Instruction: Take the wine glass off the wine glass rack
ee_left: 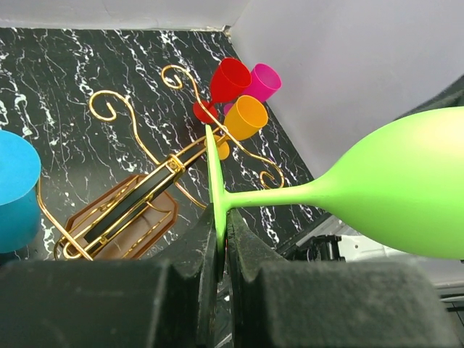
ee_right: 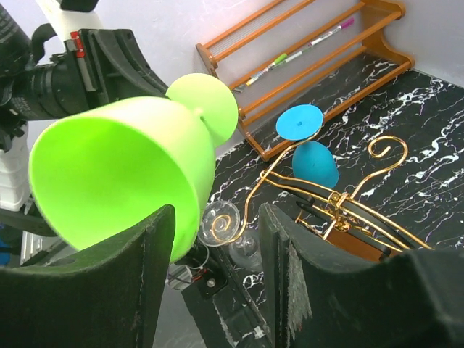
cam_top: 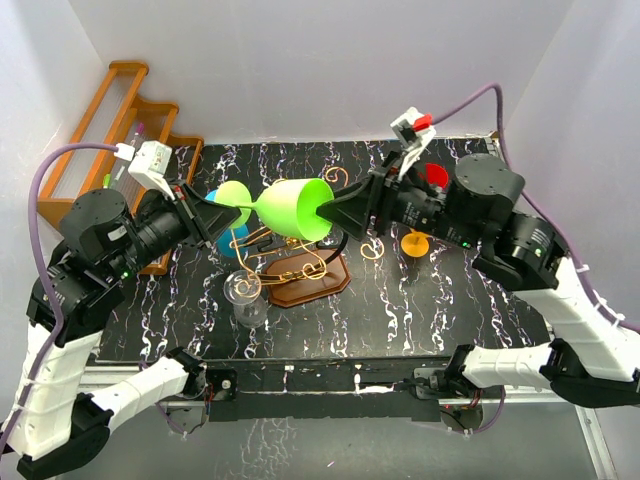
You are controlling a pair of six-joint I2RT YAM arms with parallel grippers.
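Observation:
A lime green wine glass lies on its side in the air above the wine glass rack, a gold wire stand on a reddish-brown base. My left gripper is shut on the glass's flat foot, seen edge-on between the fingers in the left wrist view. My right gripper is open at the bowl's mouth. In the right wrist view the green bowl has its lower rim just inside the gap of the right gripper; whether it touches is unclear. The rack stands below.
A blue glass hangs on the rack's left side. A clear glass stands in front of the rack. Red, magenta and orange glasses are at the right. A wooden stepped shelf with pens stands back left.

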